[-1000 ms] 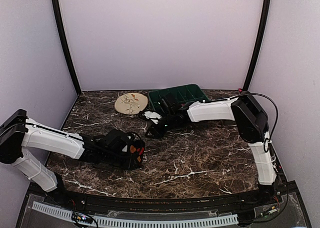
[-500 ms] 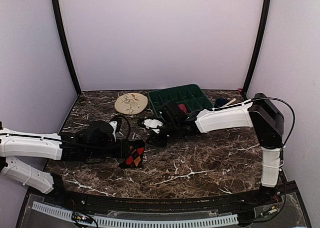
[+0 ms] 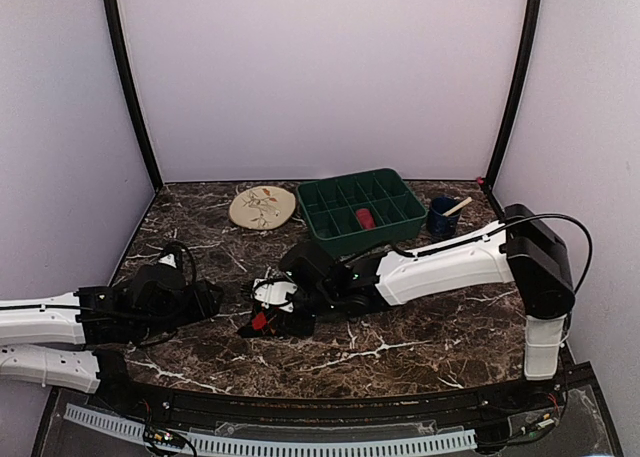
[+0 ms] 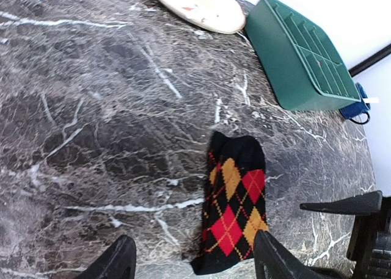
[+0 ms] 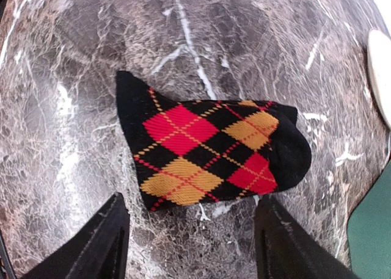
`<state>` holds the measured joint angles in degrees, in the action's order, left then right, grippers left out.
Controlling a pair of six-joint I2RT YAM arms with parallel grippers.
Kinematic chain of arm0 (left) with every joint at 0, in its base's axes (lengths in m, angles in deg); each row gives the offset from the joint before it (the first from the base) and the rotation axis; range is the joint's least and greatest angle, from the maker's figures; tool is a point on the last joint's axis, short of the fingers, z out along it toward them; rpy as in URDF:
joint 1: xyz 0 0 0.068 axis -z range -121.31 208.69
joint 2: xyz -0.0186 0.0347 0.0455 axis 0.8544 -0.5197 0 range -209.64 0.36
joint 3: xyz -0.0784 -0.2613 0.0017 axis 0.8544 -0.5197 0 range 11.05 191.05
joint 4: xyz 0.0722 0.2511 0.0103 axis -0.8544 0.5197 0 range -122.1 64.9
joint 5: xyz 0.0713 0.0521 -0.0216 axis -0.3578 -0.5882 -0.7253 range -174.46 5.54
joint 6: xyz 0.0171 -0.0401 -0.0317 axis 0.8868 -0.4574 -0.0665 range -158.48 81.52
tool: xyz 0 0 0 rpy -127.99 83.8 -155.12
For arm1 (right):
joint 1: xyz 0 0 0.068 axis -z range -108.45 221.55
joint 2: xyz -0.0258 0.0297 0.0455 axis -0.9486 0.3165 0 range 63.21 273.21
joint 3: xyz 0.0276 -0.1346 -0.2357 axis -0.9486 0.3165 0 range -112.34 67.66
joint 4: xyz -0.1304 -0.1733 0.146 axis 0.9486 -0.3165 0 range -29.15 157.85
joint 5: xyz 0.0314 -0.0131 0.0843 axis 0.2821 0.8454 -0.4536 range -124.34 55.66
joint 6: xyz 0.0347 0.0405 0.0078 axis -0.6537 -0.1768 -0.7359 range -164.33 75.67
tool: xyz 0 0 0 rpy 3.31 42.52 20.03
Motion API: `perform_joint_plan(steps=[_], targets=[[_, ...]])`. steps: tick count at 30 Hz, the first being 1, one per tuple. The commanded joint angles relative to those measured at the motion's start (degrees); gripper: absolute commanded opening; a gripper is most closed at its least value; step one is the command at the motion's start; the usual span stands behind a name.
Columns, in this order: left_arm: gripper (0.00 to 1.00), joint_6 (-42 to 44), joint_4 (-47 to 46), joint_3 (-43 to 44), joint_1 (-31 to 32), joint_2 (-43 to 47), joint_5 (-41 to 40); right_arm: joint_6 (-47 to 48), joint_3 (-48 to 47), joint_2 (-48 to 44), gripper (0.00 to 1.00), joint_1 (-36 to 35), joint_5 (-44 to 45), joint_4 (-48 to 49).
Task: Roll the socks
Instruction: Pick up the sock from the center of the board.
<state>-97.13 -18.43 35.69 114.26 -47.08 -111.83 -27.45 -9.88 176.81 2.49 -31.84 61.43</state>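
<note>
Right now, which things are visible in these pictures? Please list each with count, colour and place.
sock: 1, black with red and orange diamonds, flat on table, near middle
plate: 1, beige, far edge, left of tray
tray: 1, green, far middle
small item: 1, red, in a tray compartment
cup: 1, blue, right of tray, holding a stick
table: 1, dark marble, under everything
left gripper: 1, black, open, left of sock
right gripper: 1, black, open, over sock

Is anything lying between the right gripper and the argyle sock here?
Nothing visible. The sock lies flat on bare marble directly below the right gripper, whose jaws stand open over it. The tray and plate sit well away.
</note>
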Motion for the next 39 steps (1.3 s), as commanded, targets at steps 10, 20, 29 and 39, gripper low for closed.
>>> perform_joint_plan(steps=[10,20,29,39], targets=[[0.67,-5.67,2.96,-4.99,-2.9,5.75,0.39,5.29,-6.11,6.5,0.57,-4.33,4.23,-3.94],[0.67,-6.3,2.49,-6.19,-4.12,6.4,1.42,7.67,-5.5,8.06,0.42,-4.51,4.11,-4.53],[0.67,-6.3,2.19,-6.64,-4.83,6.23,2.3,9.9,-6.47,10.15,0.38,-4.52,4.89,-4.64],[0.67,-5.51,2.25,-6.29,-5.3,5.93,2.68,10.63,-9.35,12.81,0.14,-3.64,2.73,-9.81]])
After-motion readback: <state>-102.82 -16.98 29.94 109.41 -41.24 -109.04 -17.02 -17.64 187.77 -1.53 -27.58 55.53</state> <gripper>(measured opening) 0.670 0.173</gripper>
